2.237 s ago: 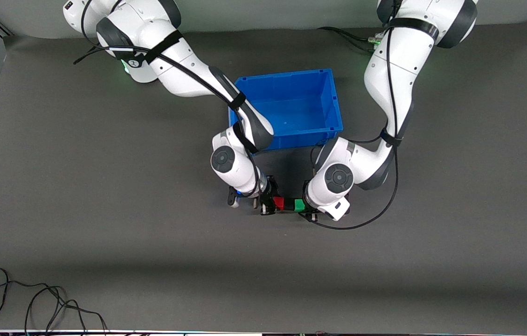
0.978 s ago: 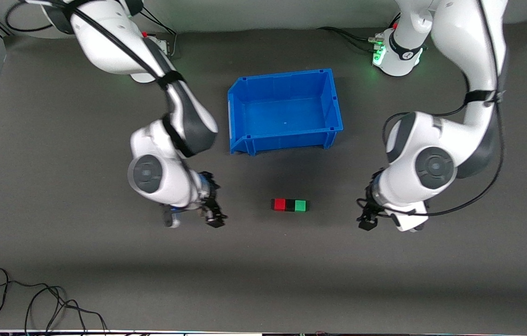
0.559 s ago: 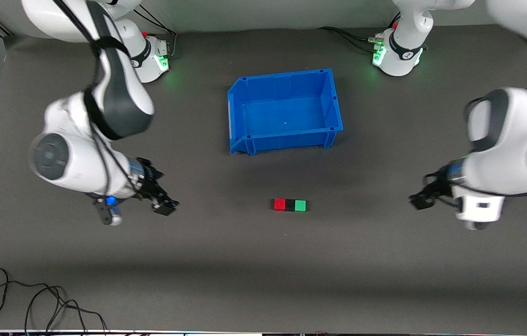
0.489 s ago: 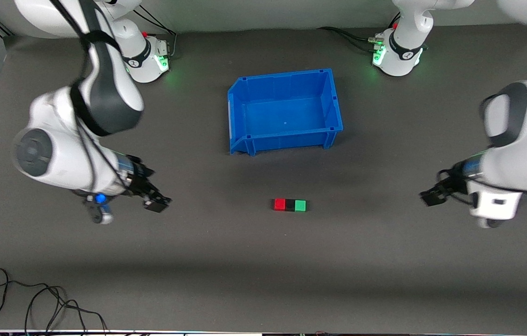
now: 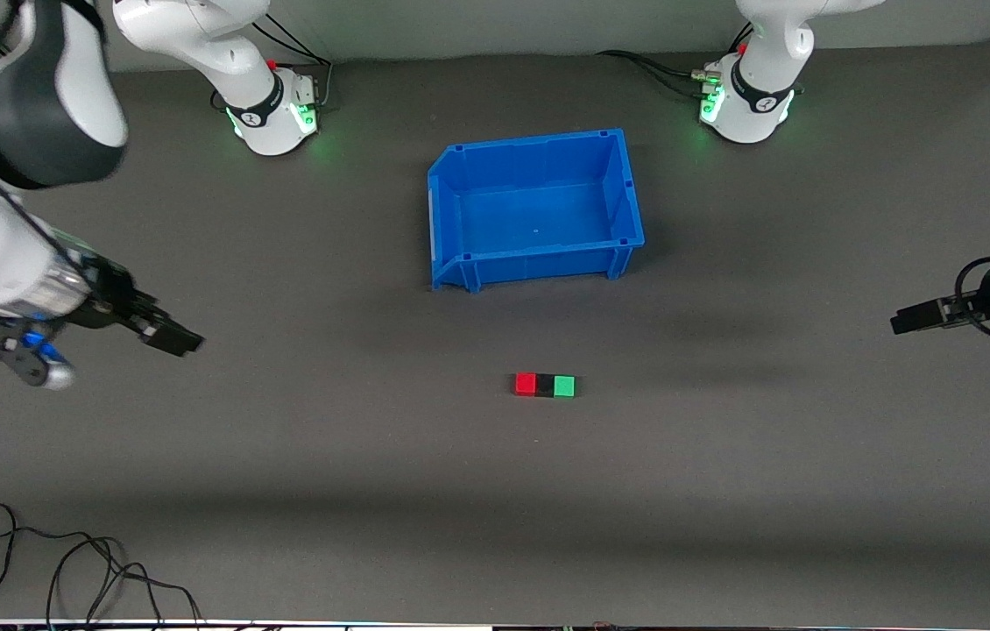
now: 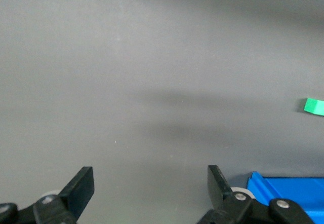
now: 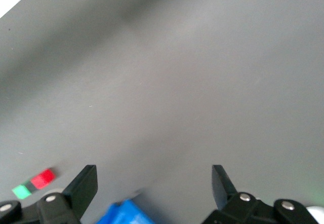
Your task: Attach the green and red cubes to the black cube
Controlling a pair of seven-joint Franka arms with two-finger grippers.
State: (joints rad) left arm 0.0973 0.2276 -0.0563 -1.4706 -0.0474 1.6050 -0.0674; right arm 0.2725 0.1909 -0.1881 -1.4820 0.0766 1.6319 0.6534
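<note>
The red cube, black cube and green cube lie joined in one row on the dark table, black in the middle, nearer to the front camera than the blue bin. My right gripper is open and empty, raised over the table toward the right arm's end. My left gripper is open and empty over the left arm's end. The right wrist view shows the red cube, black cube and green cube. The left wrist view shows only the green cube.
A blue bin stands empty mid-table between the arms' bases; it also shows in the left wrist view and the right wrist view. Loose black cables lie at the table's near edge toward the right arm's end.
Both grippers let go of the cube row and pulled away to their own ends of the table. The three cubes stay joined in place.
</note>
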